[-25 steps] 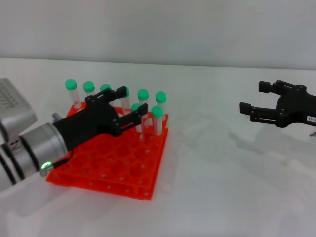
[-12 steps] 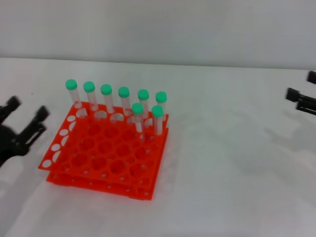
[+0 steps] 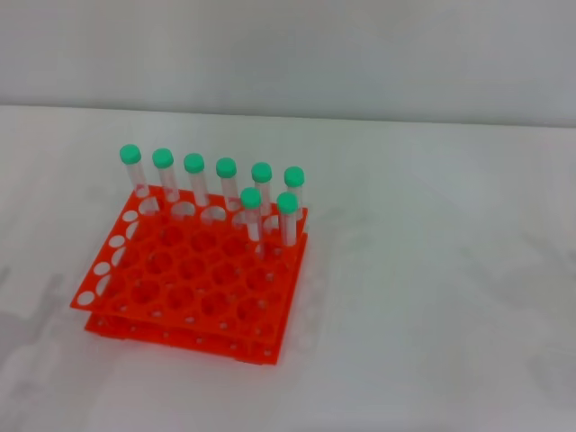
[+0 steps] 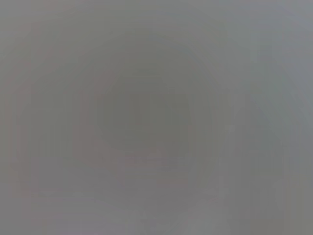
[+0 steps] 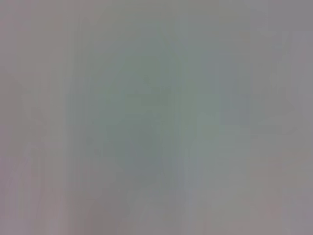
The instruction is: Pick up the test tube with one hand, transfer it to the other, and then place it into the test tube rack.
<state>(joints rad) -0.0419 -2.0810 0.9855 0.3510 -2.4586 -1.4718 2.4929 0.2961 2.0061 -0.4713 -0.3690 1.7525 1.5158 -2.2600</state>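
Both tools gone from head view since half a second ago; left one was at left edge beside rack, right one at right edge. Tool state now: cannot tell, neither visible. Orange-red test tube rack (image 3: pixel 193 279) unmoved on white worktop (image 3: pixel 432 297). Eight green-capped tubes upright in rack: six along back row (image 3: pixel 212 184), two just ahead near right end, incl. test tube (image 3: pixel 251 214). Both wrist views featureless grey blur.
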